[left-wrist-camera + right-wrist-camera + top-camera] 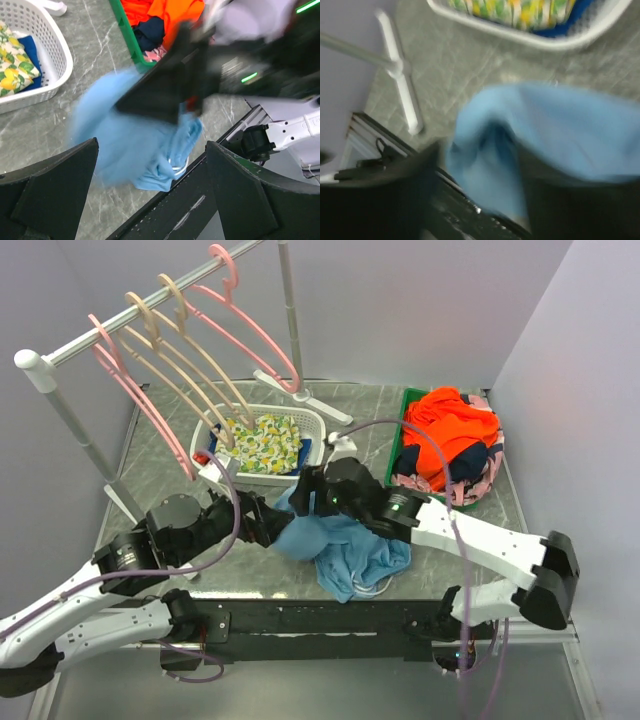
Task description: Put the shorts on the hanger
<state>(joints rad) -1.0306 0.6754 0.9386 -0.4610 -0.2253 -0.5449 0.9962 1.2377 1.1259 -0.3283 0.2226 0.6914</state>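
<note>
White basket (312,426) at table rear holds lemon-print cloth (266,444). Green bin (396,443) to its right, orange garment (456,428) heaped inside. Beige hangers (178,358) hang on rail (92,340).

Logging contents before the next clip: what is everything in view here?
shorts: one, light blue, bunched, table's near middle
pink hangers: two, outermost on the rack
beige hangers: two, between the pink ones
rack: one, white, far left
basket: one, white, behind the shorts
lemon-print cloth: one, yellow-green, in the basket
bin: one, green, far right
orange garment: one, heaped in the bin
table: one, grey marble
left gripper: open, empty, by the shorts
right gripper: open, shorts loose below its fingers, blurred
</note>
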